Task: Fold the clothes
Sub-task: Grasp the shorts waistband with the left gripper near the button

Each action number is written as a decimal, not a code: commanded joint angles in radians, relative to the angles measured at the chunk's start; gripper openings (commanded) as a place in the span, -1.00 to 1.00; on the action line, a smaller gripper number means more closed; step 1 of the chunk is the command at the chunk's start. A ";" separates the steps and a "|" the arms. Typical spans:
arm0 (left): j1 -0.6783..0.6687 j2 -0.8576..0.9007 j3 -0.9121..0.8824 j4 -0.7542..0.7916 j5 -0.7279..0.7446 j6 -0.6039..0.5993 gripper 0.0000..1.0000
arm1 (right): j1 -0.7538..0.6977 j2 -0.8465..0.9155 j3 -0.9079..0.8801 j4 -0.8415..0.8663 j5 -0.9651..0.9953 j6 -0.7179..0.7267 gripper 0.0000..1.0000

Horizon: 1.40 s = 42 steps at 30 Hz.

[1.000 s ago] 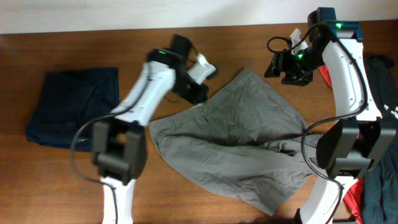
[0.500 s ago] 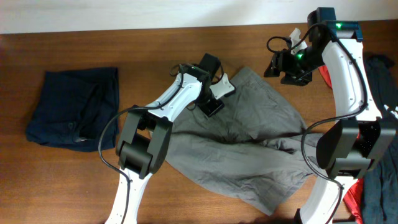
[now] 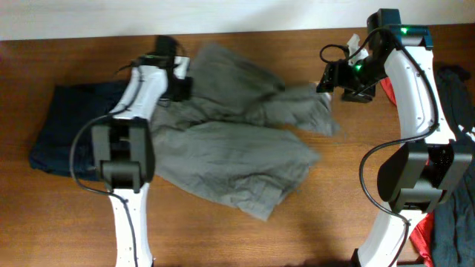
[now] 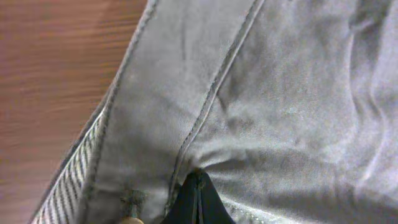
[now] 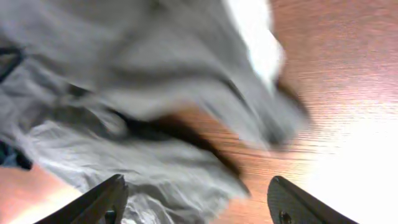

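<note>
Sprawling over the tabletop's middle toward its far edge, the clothes (image 3: pixel 223 141) are pinched in the left gripper (image 3: pixel 179 83), clamped tight; the right gripper (image 5: pixel 198 198) gapes wide, holding nothing.

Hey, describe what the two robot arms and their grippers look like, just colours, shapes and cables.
Both arms have white rounded link shells with bulky black joint housings: left arm, right arm. Thin black cables loop along each; a green light glows atop the right arm. The left gripper and right gripper have black tapered fingers.
</note>
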 commanded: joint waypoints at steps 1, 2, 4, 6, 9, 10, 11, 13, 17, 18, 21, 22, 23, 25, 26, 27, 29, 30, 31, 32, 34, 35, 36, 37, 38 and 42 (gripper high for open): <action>0.069 0.138 -0.038 -0.057 -0.026 -0.067 -1.00 | 0.002 -0.023 -0.007 0.005 0.101 -0.006 0.61; 0.072 0.138 -0.034 -0.061 -0.016 -0.066 -1.00 | 0.003 -0.018 -0.013 0.010 0.101 -0.006 0.62; 0.071 0.138 -0.028 -0.065 -0.010 -0.065 -1.00 | 0.004 -0.010 -0.034 0.031 0.101 -0.006 0.62; 0.058 0.138 -0.025 -0.076 -0.009 -0.047 -1.00 | 0.009 0.006 -0.080 0.117 0.100 -0.007 0.62; 0.040 0.138 -0.025 -0.084 -0.010 -0.021 -1.00 | 0.019 0.018 -0.133 0.244 0.098 -0.008 0.62; 0.034 0.138 -0.025 -0.090 -0.010 -0.016 -1.00 | 0.024 0.022 -0.153 0.293 0.098 -0.018 0.62; 0.029 0.138 -0.025 -0.095 -0.010 -0.016 -1.00 | 0.029 0.026 -0.178 0.357 0.098 -0.039 0.62; 0.019 0.138 -0.025 -0.108 -0.010 -0.016 -1.00 | 0.037 0.037 -0.221 0.464 0.098 -0.066 0.61; 0.011 0.138 -0.023 -0.144 -0.010 -0.016 -1.00 | 0.056 0.062 -0.308 0.630 0.092 -0.070 0.60; 0.011 0.138 -0.022 -0.152 -0.010 -0.010 -1.00 | 0.061 0.067 -0.324 0.658 0.090 -0.070 0.56; 0.011 0.138 -0.013 -0.179 -0.011 0.011 -1.00 | 0.083 0.069 -0.371 0.728 0.090 -0.070 0.47; 0.011 0.138 -0.006 -0.193 -0.011 0.017 -1.00 | 0.098 0.069 -0.392 0.759 0.090 -0.070 0.19; 0.011 0.138 0.000 -0.201 -0.011 0.022 -1.00 | 0.105 0.069 -0.399 0.770 0.093 -0.070 -0.07; 0.011 0.138 0.013 -0.212 -0.014 0.029 -1.00 | 0.110 0.069 -0.397 0.766 0.095 -0.070 -0.63; 0.011 0.138 0.020 -0.219 -0.016 0.029 -1.00 | 0.108 0.061 -0.388 0.746 0.086 -0.069 -0.79; 0.011 0.138 0.026 -0.226 -0.018 0.029 -1.00 | 0.106 0.051 -0.374 0.719 0.079 -0.071 -0.90; 0.012 0.138 0.039 -0.232 -0.019 0.041 -1.00 | 0.093 0.000 -0.330 0.631 0.080 -0.110 -0.92; 0.013 0.138 0.042 -0.233 -0.019 0.045 -1.00 | 0.089 -0.026 -0.311 0.594 0.093 -0.143 -0.92; 0.016 0.138 0.044 -0.233 -0.021 0.044 -1.00 | 0.080 -0.084 -0.275 0.513 0.182 -0.180 -0.92; 0.016 0.138 0.044 -0.233 -0.022 0.044 -1.00 | 0.077 -0.113 -0.260 0.474 0.244 -0.196 -0.92; 0.023 0.138 0.044 -0.236 -0.023 0.044 -1.00 | 0.069 -0.177 -0.241 0.398 0.376 -0.223 -0.92; 0.025 0.138 0.044 -0.237 -0.023 0.044 -1.00 | 0.066 -0.203 -0.241 0.376 0.412 -0.240 -0.92; 0.029 0.138 0.044 -0.237 -0.024 0.044 -1.00 | 0.061 -0.219 -0.241 0.354 0.432 -0.259 -0.90; 0.033 0.138 0.044 -0.238 -0.027 0.044 -1.00 | 0.060 -0.231 -0.241 0.334 0.430 -0.280 -0.85; 0.037 0.138 0.044 -0.238 -0.030 0.044 -1.00 | 0.056 -0.236 -0.241 0.310 0.430 -0.298 -0.83; 0.053 0.138 0.044 -0.245 -0.037 0.043 -1.00 | 0.054 -0.224 -0.256 0.223 0.431 -0.329 -0.81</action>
